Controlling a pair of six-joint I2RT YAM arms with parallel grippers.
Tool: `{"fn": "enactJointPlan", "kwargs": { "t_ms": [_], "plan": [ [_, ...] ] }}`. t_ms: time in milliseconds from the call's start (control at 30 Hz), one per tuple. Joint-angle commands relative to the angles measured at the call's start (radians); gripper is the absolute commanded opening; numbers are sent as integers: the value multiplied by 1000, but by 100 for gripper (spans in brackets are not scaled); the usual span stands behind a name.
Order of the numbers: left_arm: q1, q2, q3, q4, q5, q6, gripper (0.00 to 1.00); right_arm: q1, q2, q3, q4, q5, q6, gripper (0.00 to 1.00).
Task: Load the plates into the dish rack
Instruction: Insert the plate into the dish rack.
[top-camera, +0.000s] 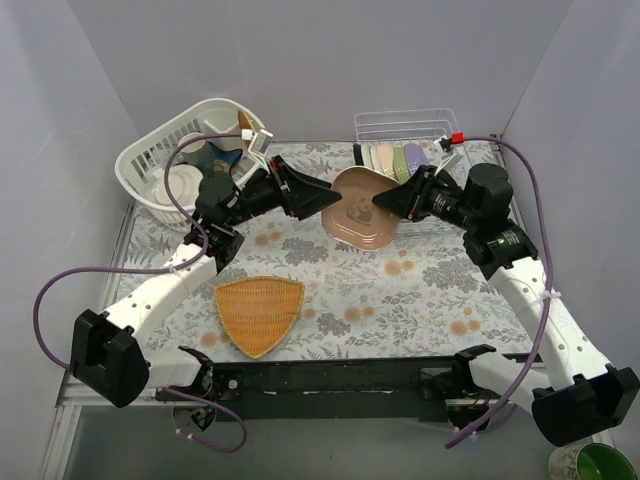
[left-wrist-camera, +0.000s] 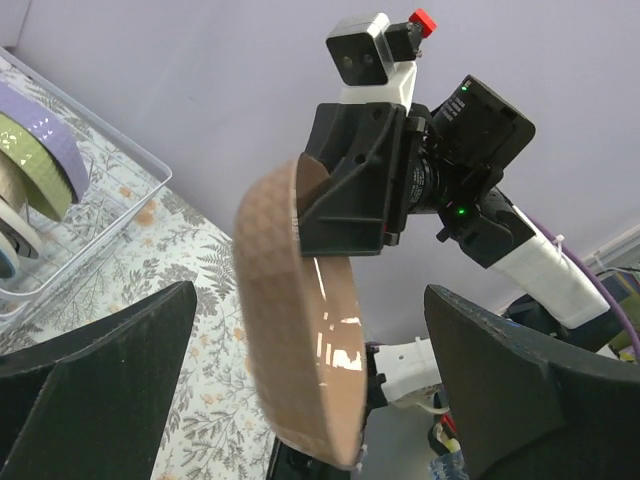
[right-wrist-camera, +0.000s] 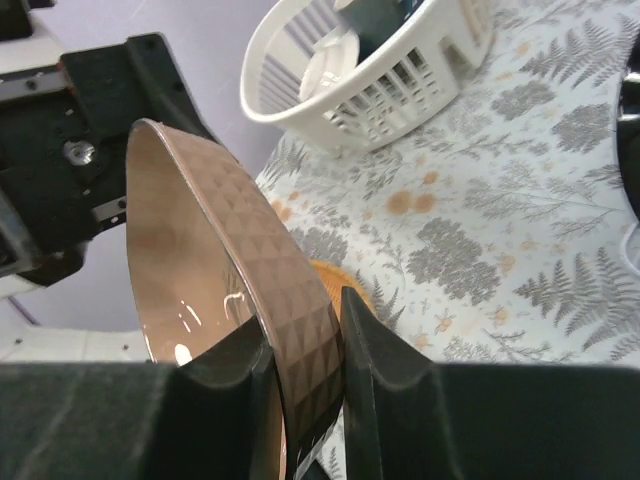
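Observation:
A brown rounded-square plate (top-camera: 360, 212) with a diamond-patterned outside hangs on edge above the table, between both arms. My right gripper (top-camera: 388, 204) is shut on its rim, and the right wrist view shows the plate (right-wrist-camera: 195, 250) pinched between the right gripper's (right-wrist-camera: 305, 345) pads. My left gripper (top-camera: 318, 195) stands wide open just left of the plate (left-wrist-camera: 300, 330), its fingers (left-wrist-camera: 110, 390) apart from it on both sides. The white wire dish rack (top-camera: 418, 125) sits at the back right with cream, pale green and lilac dishes (top-camera: 398, 160) standing in its slots.
A white slotted oval basket (top-camera: 150, 170) with cups and a plate stands at the back left. An orange woven triangular tray (top-camera: 258, 312) lies on the floral cloth near the front. A green cup (top-camera: 600, 465) sits off the table at the bottom right.

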Motion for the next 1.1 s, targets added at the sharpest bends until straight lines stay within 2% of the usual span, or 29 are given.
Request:
{"fn": "enactJointPlan", "kwargs": {
  "t_ms": [0, 167, 233, 267, 333, 367, 433, 467, 500, 567, 767, 833, 900, 933, 967, 1000, 1033, 1067],
  "plan": [
    [1, -101, 89, -88, 4, 17, 98, 1, -25, 137, -173, 215, -98, 1],
    [1, -176, 164, -243, -34, 77, 98, 1, -11, 238, -316, 381, -163, 1],
    [1, -212, 181, -298, -67, 113, 98, 10, 19, 349, -434, 519, -193, 1],
    [1, -221, 197, -353, -80, 129, 98, 16, 33, 394, -476, 654, -224, 1],
    [1, -235, 209, -416, -116, 153, 98, 59, 84, 544, -554, 784, -261, 1],
    [-1, -241, 212, -462, -125, 181, 98, 74, 105, 593, -621, 917, -281, 1],
    [1, -255, 200, -496, -145, 192, 98, 133, 192, 710, -687, 1055, -342, 1],
    [-1, -258, 197, -502, -148, 203, 98, 154, 232, 843, -780, 1200, -358, 1],
    [1, -261, 186, -507, -150, 207, 98, 189, 275, 900, -818, 1272, -390, 1],
    [1, -271, 180, -513, -159, 218, 98, 229, 369, 992, -849, 1468, -437, 1],
    [-1, -278, 175, -614, -185, 279, 98, 265, 516, 1027, -743, 1786, -609, 1],
    [1, -279, 172, -640, -196, 299, 98, 263, 517, 956, -584, 1835, -695, 1],
    [1, -275, 165, -653, -205, 312, 98, 262, 497, 810, -409, 1903, -892, 1],
    [1, -273, 162, -657, -208, 319, 98, 259, 472, 737, -131, 1926, -986, 1],
    [2, -270, 155, -660, -209, 322, 98, 257, 457, 670, 32, 1964, -1243, 1],
    [2, -264, 154, -659, -211, 324, 98, 251, 443, 602, 266, 1972, -1392, 1],
    [2, -261, 151, -656, -211, 324, 98, 246, 428, 465, 679, 1978, -1547, 1],
    [2, -258, 146, -650, -211, 322, 98, 239, 437, 432, 866, 1986, -1717, 1]
  ]
}}
